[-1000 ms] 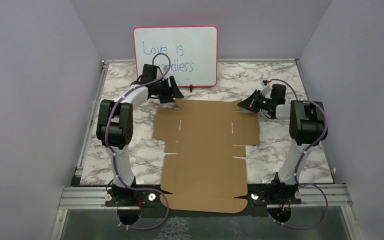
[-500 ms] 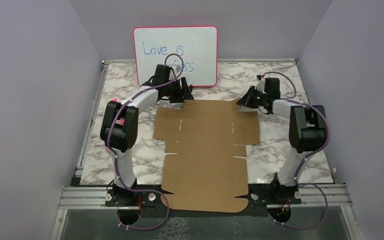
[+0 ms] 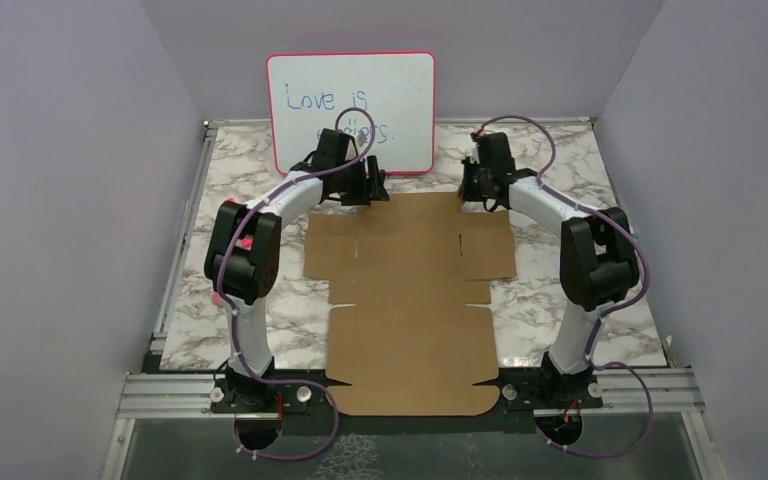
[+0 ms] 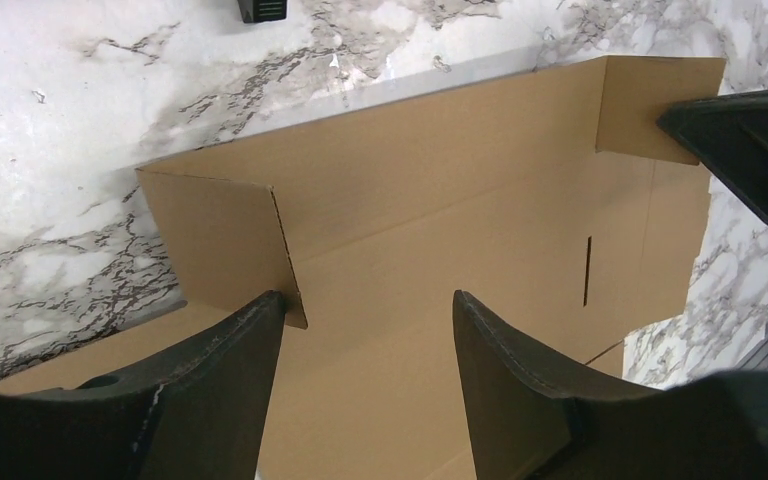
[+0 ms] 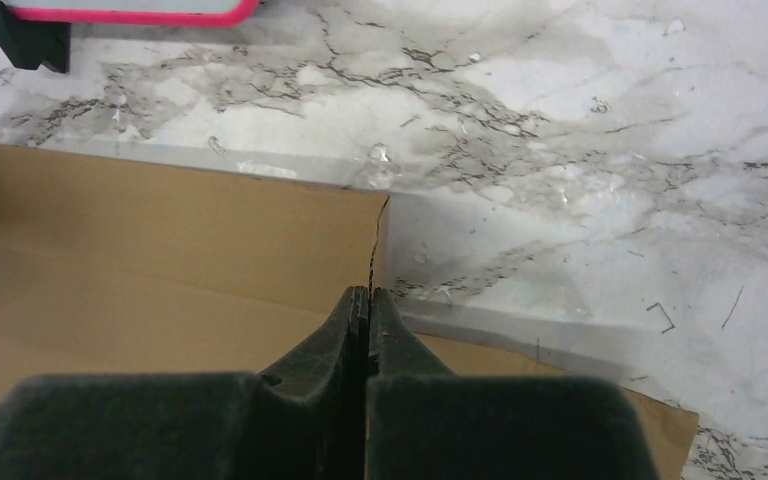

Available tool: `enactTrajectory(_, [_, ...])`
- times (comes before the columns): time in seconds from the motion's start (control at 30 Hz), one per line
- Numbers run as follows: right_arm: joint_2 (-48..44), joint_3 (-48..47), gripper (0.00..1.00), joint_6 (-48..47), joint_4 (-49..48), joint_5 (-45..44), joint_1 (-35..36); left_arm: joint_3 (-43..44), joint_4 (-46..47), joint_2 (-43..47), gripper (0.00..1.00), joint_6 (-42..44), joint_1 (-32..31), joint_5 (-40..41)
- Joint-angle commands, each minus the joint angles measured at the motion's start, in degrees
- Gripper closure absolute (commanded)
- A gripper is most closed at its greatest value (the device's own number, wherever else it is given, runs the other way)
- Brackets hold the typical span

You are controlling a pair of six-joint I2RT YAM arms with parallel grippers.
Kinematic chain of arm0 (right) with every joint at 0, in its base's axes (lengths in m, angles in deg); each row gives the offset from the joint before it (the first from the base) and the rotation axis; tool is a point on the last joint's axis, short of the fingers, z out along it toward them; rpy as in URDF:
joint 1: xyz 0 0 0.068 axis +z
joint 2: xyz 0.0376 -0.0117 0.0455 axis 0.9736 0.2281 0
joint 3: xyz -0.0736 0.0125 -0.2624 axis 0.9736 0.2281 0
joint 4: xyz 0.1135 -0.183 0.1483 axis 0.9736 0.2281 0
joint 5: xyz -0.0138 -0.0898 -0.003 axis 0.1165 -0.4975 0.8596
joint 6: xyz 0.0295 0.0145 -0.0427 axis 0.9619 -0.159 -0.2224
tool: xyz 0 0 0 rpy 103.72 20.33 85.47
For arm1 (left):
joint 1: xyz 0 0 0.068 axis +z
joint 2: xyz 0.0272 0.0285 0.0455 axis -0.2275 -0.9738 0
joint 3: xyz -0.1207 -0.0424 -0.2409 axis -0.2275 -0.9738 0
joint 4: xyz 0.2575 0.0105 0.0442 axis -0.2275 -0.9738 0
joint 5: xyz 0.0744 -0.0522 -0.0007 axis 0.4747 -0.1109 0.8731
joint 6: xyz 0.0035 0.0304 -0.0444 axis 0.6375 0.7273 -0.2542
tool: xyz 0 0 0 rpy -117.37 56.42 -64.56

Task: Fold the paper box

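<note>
Left gripper wide over paper box, wrist views reveal upright flaps, right gripper pinching one

Whiteboard text, paper box corner partly behind left arm

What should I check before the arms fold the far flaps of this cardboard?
1. The left gripper is open: ok.
2. The right gripper is shut on the right corner flap of the paper box: ok.
3. The left corner flap sits between the left fingers: not ok, it stands beside one finger.
4. The whiteboard stands apart from the box: ok.
5. The far panel is fully upright: cannot tell.
</note>
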Motion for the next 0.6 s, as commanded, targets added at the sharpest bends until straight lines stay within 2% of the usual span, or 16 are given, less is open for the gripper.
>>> enactTrajectory(0.0, [2.74, -4.98, 0.96, -1.40, 6.35, -12.01, 4.67, 1.55, -0.27, -1.11, 0.37, 0.82, -0.72, 0.88])
enactTrajectory(0.13, [5.13, -8.04, 0.96, -1.62, 9.17, -18.28, 7.53, 1.40, -0.27, -1.06, 0.36, 0.95, -0.80, 1.17])
enactTrajectory(0.37, [7.43, -10.84, 0.94, -2.00, 10.69, -21.65, 9.26, 1.11, -0.77, -0.36, 0.35, 1.38, -0.73, 1.96])
enactTrajectory(0.57, [6.80, -13.56, 0.82, -2.50, 13.10, -21.69, 9.63, 1.31, -2.97, 2.96, 0.29, 2.42, 0.29, 2.41])
